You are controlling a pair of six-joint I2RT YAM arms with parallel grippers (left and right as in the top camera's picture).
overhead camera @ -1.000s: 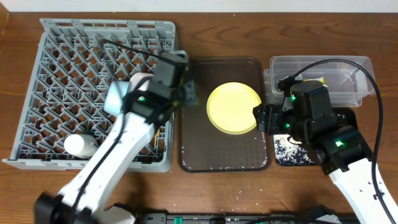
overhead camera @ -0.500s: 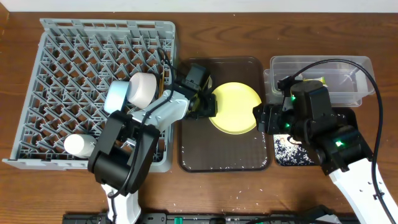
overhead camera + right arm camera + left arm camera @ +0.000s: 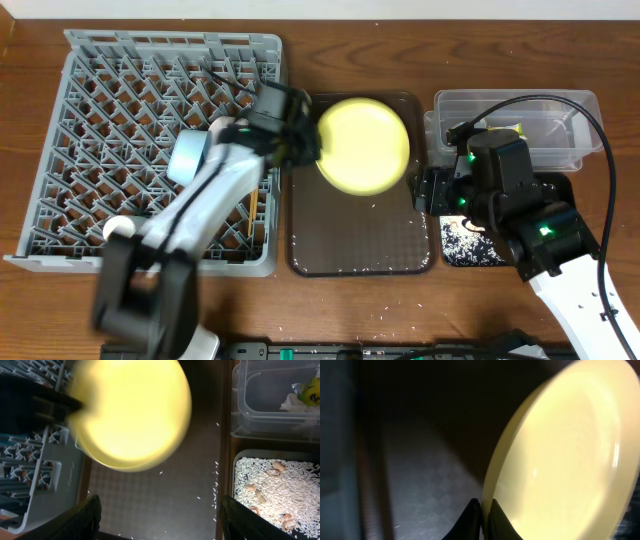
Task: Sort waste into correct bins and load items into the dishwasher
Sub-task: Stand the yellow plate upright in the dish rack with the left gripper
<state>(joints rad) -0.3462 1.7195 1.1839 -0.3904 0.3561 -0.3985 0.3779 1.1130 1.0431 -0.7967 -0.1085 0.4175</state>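
Note:
My left gripper (image 3: 303,140) is shut on the left rim of the round yellow plate (image 3: 364,146) and holds it tilted above the dark-brown serving tray (image 3: 360,250). In the left wrist view the fingers (image 3: 483,519) pinch the plate's edge (image 3: 570,460). My right gripper (image 3: 425,190) is open and empty at the tray's right edge; its wrist view shows the plate (image 3: 130,410) ahead of the open jaws (image 3: 167,520). The grey dish rack (image 3: 120,90) holds a light-blue bowl (image 3: 185,157) and a white cup (image 3: 124,231). The small white bowl is hidden.
The clear tub (image 3: 545,105) at back right holds a green-and-yellow wrapper (image 3: 314,391) and white paper (image 3: 290,403). The black tray (image 3: 470,245) in front of it holds rice and crumbs (image 3: 270,490). Loose grains lie on the brown tray (image 3: 210,490).
My left gripper reached from the rack to the plate's left rim, closed on it and lifted it, tilted, toward the back. The right arm has not moved.

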